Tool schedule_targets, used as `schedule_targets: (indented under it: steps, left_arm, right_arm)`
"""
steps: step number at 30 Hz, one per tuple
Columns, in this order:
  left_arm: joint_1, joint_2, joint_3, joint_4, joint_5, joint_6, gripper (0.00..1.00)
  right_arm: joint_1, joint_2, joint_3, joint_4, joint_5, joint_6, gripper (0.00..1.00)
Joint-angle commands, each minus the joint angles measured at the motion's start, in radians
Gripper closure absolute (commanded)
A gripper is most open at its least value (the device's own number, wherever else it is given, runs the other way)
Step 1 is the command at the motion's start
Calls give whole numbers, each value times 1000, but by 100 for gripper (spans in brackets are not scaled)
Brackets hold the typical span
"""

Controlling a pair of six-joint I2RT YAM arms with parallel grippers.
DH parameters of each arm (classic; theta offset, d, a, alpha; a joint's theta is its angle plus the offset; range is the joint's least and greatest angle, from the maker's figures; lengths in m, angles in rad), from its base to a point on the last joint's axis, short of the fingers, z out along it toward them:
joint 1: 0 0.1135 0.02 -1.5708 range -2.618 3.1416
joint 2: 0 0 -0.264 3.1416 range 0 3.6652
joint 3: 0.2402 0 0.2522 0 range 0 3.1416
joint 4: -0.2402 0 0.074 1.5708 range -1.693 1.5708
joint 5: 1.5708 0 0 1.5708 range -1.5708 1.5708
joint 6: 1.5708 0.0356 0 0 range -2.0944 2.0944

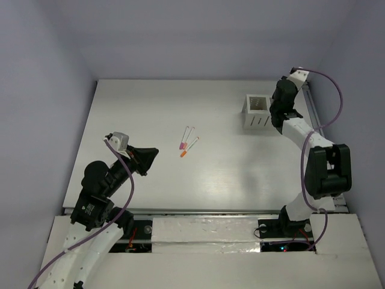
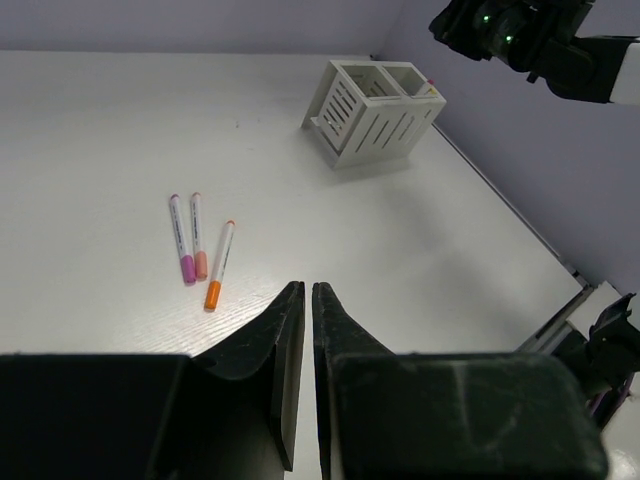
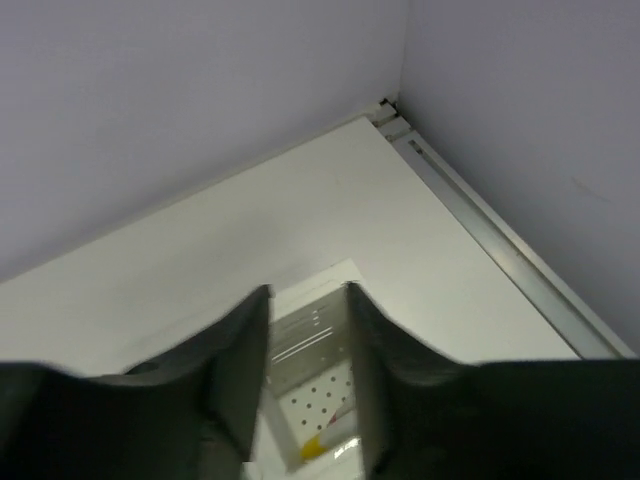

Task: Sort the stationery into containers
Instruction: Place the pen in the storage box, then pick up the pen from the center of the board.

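Three thin white pens lie together on the table, one with a pink cap (image 2: 181, 238), one with a peach cap (image 2: 198, 235) and one with an orange cap (image 2: 220, 264); they also show in the top view (image 1: 187, 142). My left gripper (image 2: 303, 291) is shut and empty, a little in front of them (image 1: 150, 158). The white two-compartment holder (image 1: 257, 112) stands at the back right (image 2: 375, 110). My right gripper (image 3: 307, 292) is open and empty, right above the holder's right compartment (image 1: 278, 111). A pen with a yellow cap (image 3: 322, 446) lies inside that compartment. The chunky pieces are out of view.
The table's metal rail (image 3: 500, 245) runs along the right edge, to the right of the holder. Lilac walls enclose the table at the back and both sides. The right arm (image 1: 325, 168) reaches along the right edge.
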Motion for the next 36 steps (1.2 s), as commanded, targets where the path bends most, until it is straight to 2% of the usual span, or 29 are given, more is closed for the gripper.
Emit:
schedule_targets:
  steps: [1,2,4,6,9,15,16,17,20,21,25,31,36]
  left_arm:
    - [5,-14,24,44,7,9,94]
    - [5,-14,24,44,5,9,94]
    - [5,-17,24,42,4,7,94]
    - [5,-17,24,41,-10,7,96]
    - [5,-20,26,35,-28,5,100]
    - [5,-5,30,24,-52,-1,100]
    - [5,-8,30,22,-53,-1,100]
    - [5,-10,30,22,-55,-2,100]
    - [5,-13,32,22,-59,-2,100]
    - [5,-11,33,22,-52,-1,100]
    - [5,-8,33,27,-29,5,99]
    - [5,-11,32,27,-25,4,98]
    - [5,-13,32,32,-21,5,98]
  right_arm:
    - [100,-134,-24,0,-37,46,64]
    - [134,-146,-30,-7,-43,55,82]
    - [248,-159,-33,-67,-72,86,98]
    - [318,-153,-38,-149,-116,188,100]
    - [445,-118,-87,-182,-207,332,100]
    - [628,34,-70,-260,-311,432,100]
    - [643,57,-55,-276,-323,434,95]
    - [660,79,-39,-292,-317,437,76]
    - [682,154,5,-332,-293,464,34]
    - [682,169,14,-354,-297,483,30]
    - [682,247,53,-354,-314,494,29]
    - [682,274,73,-306,-339,508,29]
    - [682,312,122,-361,-304,512,32]
